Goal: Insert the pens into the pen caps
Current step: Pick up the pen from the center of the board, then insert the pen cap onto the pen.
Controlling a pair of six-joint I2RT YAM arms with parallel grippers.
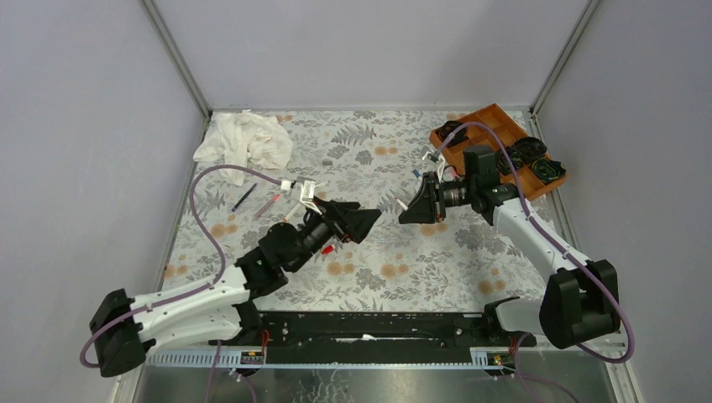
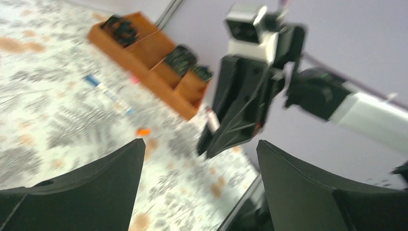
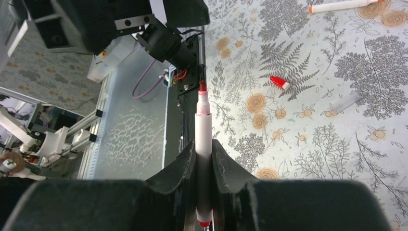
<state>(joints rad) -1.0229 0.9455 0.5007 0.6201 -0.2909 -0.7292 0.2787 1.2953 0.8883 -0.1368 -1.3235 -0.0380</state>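
right gripper (image 3: 204,159) pinching red-tip pen (image 3: 203,120), frame centre, tip bare. left gripper (image 2: 199,144) spread wide, empty. red cap (image 3: 278,83) lying loose upper right of pen. imo grab cap square, mouth toward tip, push straight.

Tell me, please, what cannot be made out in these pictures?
- Left wrist view: motion blur smears the blue-tipped pen, the orange cap and what fills the tray.
- Right wrist view: the top edge cuts the orange-tipped pen; the pale tube is too faint to tell cap from pen.
- Top view: the dark pen and pink pen are too small to tell capped from uncapped.
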